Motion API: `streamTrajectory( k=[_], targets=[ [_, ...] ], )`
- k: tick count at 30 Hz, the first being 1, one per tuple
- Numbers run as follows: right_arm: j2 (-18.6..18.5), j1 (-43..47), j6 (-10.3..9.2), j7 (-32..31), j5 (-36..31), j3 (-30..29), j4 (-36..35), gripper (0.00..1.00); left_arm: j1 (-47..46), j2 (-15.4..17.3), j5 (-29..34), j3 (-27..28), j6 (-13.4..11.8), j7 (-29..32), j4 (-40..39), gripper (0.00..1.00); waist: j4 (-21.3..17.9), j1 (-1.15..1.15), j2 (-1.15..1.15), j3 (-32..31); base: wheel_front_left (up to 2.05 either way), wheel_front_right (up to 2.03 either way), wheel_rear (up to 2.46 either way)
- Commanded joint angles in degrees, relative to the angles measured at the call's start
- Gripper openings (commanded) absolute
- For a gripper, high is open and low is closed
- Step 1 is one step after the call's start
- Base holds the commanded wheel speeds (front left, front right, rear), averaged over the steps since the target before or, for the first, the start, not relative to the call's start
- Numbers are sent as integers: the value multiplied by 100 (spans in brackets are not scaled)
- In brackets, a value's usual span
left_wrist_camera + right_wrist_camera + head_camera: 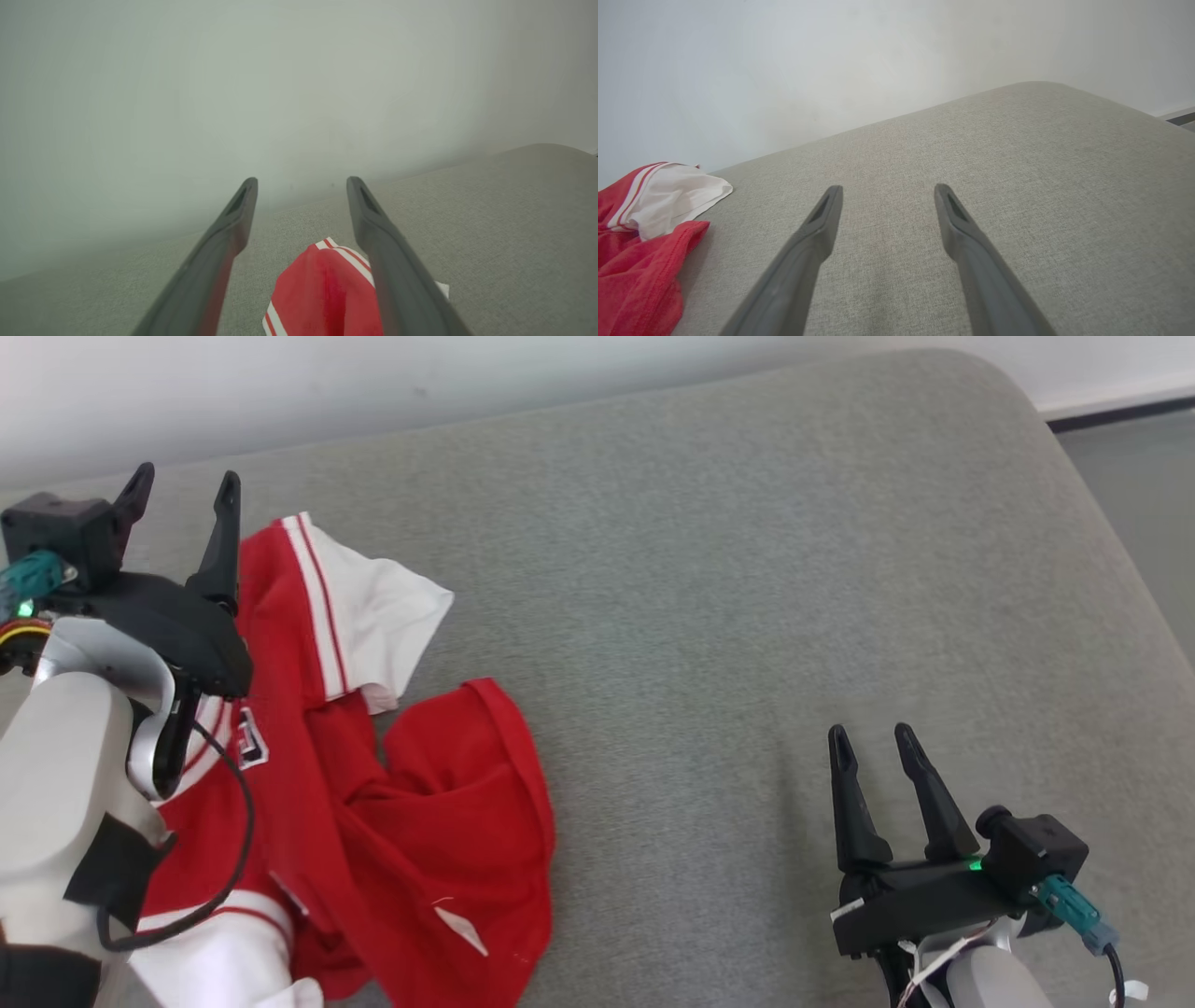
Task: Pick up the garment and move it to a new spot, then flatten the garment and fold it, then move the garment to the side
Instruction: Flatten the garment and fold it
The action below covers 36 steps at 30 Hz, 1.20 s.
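Note:
The garment (373,784) is a red shirt with white sleeves and red-and-white stripes, lying crumpled on the left part of the grey cushion (747,569). My left gripper (184,490) stands open high above the garment's upper left edge, its fingers spread with nothing between them. In the left wrist view a red striped fold of the garment (322,289) lies below the open left gripper (301,184). My right gripper (874,739) is open over bare cushion at the lower right, well away from the cloth. The right wrist view has the garment (640,242) at its left edge and the right gripper (886,191) open.
A pale wall (373,383) runs along the far edge of the cushion. The cushion's rounded right corner (1008,392) drops off toward a grey floor (1139,476). Wide bare cushion lies between the garment and my right gripper.

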<state>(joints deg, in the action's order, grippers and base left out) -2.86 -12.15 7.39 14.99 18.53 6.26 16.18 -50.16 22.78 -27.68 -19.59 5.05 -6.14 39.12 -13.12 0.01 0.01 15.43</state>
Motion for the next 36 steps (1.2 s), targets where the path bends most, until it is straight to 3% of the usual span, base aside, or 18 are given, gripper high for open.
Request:
streamTrajectory(
  k=[1,9,21,29,33,36],
  targets=[
    [-5,76,20,17,-38,-25,24,100,182,28,-41,36,0,-66,-36,100,264,-1,-1,-211,0,0,0],
    [-7,265,20,16,-46,-55,60,100,1255,-76,-331,183,-215,-350,-754,100,771,-1,-1,-512,0,0,0],
    [-3,589,20,16,6,101,181,100,3678,-186,-308,154,-1147,-571,-2579,100,1219,-1,-1,-941,0,0,0],
    [-3,792,21,16,171,555,372,100,4717,-326,-367,19,-1546,-421,-3170,100,1493,-1,-1,-1088,0,0,0],
    [-8,879,20,16,442,889,532,100,5156,-405,-404,-108,-1661,-387,-3300,100,1625,-1,-1,-1098,0,0,0],
    [-4,849,20,4,617,1111,683,100,5344,-419,-466,-194,-1557,-395,-3202,100,1714,-1,-1,-1073,0,0,0]
  ],
)
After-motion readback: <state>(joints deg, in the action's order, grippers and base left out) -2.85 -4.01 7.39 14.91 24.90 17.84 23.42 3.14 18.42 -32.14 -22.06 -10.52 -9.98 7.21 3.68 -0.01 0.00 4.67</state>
